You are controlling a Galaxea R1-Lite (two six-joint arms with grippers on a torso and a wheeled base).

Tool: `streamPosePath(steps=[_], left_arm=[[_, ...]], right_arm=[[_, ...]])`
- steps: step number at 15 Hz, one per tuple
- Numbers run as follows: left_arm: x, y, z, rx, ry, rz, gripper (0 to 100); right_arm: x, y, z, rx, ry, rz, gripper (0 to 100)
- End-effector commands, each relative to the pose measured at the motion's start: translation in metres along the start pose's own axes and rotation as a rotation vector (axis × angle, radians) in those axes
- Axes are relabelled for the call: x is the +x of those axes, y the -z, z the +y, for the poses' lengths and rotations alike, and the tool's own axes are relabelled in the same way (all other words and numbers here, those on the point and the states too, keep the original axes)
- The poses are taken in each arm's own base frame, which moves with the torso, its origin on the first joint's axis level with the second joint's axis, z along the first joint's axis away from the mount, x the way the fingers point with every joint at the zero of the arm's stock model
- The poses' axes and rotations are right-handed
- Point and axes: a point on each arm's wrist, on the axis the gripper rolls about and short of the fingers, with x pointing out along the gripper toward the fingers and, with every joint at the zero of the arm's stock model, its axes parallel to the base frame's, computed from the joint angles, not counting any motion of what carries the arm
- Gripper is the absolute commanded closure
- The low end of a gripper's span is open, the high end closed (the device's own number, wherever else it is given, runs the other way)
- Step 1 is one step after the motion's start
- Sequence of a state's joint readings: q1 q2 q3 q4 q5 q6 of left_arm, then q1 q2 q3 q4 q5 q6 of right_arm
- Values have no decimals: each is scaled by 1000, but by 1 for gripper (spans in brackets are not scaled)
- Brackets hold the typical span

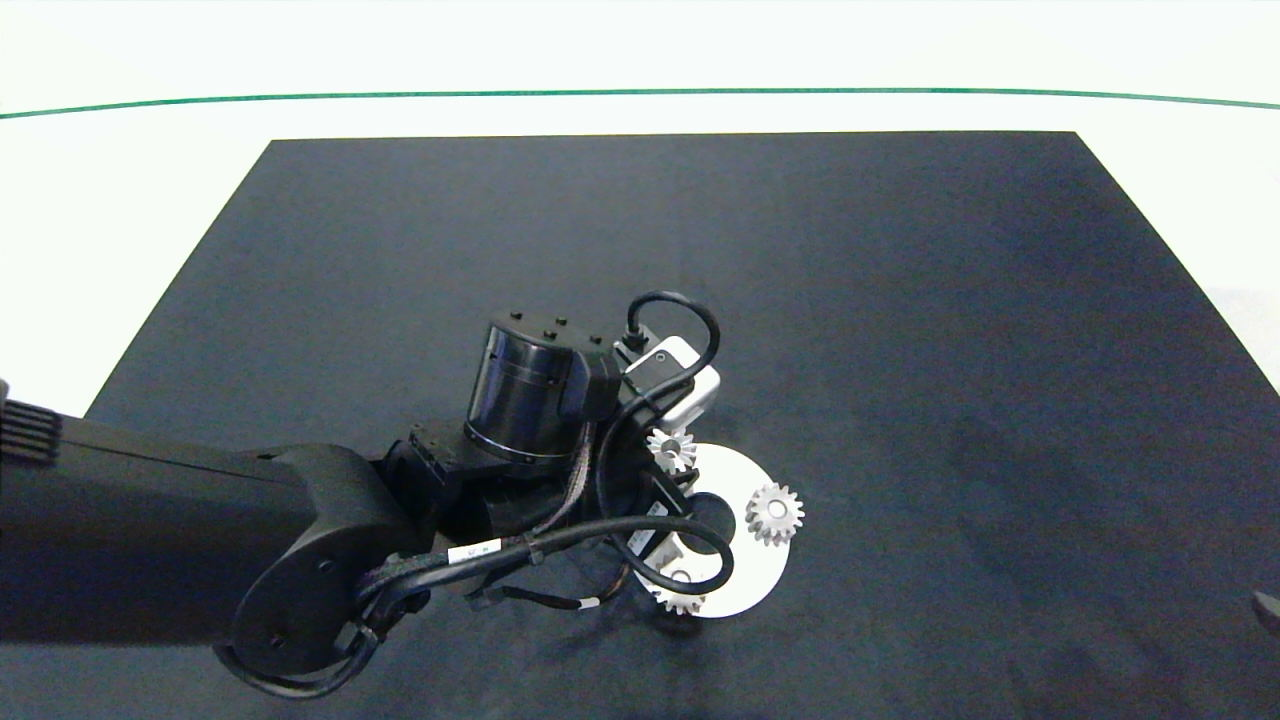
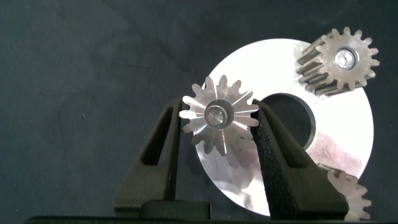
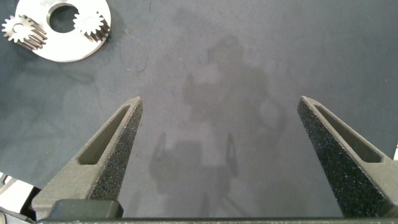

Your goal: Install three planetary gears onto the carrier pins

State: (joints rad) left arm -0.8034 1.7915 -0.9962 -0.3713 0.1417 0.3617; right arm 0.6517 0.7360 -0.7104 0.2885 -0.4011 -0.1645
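The white disc (image 2: 323, 143) lies on the black mat. My left gripper (image 2: 217, 107) reaches down at the disc's rim and is shut on a planetary gear (image 2: 219, 117). That gear sits over a carrier pin whose pale end shows in its bore. A second gear (image 2: 339, 59) is seated on its carrier pin (image 2: 344, 58) across the central hole. A third gear (image 2: 349, 194) is half hidden behind one finger. In the head view the left arm covers part of the disc (image 1: 745, 585), with gears (image 1: 672, 448) (image 1: 775, 513) (image 1: 680, 597) around it. My right gripper (image 3: 221, 99) is open and holds nothing.
The black mat (image 1: 900, 300) spreads wide around the disc on a white table with a green line (image 1: 640, 93) at the back. The right gripper hovers over bare mat, far from the disc (image 3: 62, 46); only its tip (image 1: 1268, 606) shows at the head view's right edge.
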Motion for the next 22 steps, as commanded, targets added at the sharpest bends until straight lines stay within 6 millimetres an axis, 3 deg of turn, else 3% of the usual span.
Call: streamPosePath(steps=[1,12,22], left_arm=[[2,1,-1,2,0,1,100],[12,4,-5,2,2,-10,100],[4,-1,-2,-16,-6,-26,100]], right_arm=[[0,0,0,-2,2,2,0],[0,1,0,-3,1,5,0],[0,0,0,-3,2,3,0]])
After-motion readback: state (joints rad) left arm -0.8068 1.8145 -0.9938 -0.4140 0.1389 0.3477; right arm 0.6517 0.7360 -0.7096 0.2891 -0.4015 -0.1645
